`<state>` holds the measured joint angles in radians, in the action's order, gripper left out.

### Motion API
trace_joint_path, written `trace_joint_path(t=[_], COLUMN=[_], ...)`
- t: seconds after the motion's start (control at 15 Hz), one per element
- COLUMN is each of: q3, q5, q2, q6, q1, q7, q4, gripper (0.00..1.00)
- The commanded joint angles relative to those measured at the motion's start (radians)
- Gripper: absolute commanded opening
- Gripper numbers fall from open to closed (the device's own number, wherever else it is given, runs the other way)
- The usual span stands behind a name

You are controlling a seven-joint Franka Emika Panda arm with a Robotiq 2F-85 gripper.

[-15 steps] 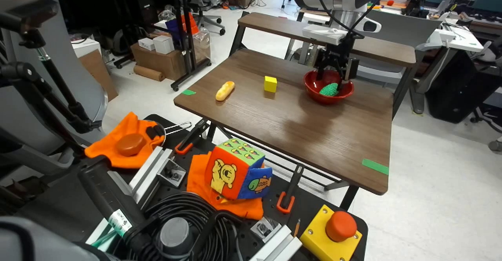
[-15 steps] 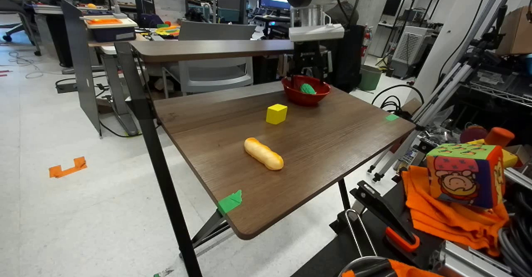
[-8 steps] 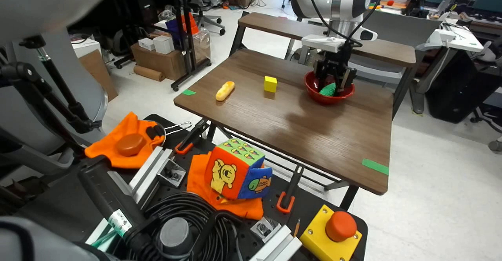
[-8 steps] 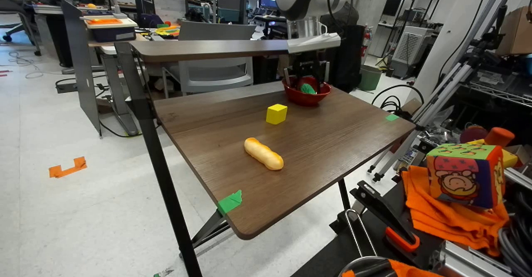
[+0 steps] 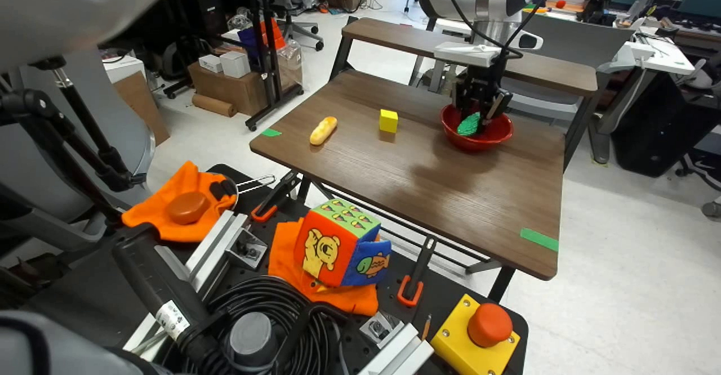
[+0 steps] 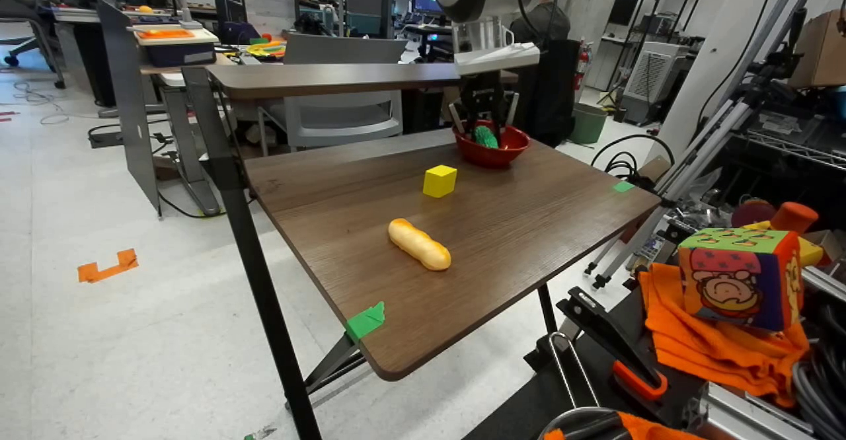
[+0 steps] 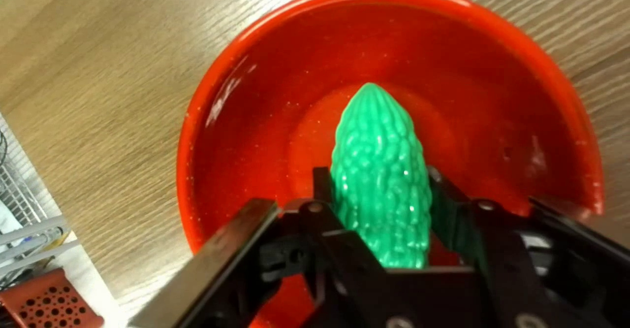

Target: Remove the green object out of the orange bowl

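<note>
The green object (image 7: 374,136), a bumpy oblong tapering to a point, lies between the two fingers of my gripper (image 7: 379,182), which is shut on it with a finger against each side. Its lower end is partly covered by the gripper. Around both is the orange bowl (image 7: 266,121), glossy and red-orange, standing on the table in both exterior views (image 5: 472,145) (image 6: 490,157). In an exterior view the green object (image 5: 468,124) is tilted within the bowl's rim. Whether it touches the bowl's floor I cannot tell.
On the brown table (image 5: 405,166) a yellow cube (image 6: 439,181) sits near the bowl, with a bread-like oblong (image 6: 420,245) farther off. A raised shelf (image 5: 394,36) runs along the table's edge behind the bowl. Green tape (image 5: 539,239) marks a table edge.
The fingers have closed in from both sides onto the green object. It has tipped steeper, and the bowl has shifted slightly. The arm has moved a little.
</note>
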<state>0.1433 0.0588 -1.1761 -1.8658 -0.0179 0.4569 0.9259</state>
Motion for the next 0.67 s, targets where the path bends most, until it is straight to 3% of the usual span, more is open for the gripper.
trace_joint_path(t=[0.0, 0.4, 0.6], q3=[-0.009, -0.021, 0.006], q5=[0.019, 0.021, 0.053], q2=[0.124, 0.360, 0.454], q6=[-0.021, -0.107, -0.103], q1=[-0.013, 0.009, 0.012], q7=[-0.093, -0.276, -0.293], q4=[0.128, 0.403, 0.546], gripper=[0.22, 0.22, 0.22])
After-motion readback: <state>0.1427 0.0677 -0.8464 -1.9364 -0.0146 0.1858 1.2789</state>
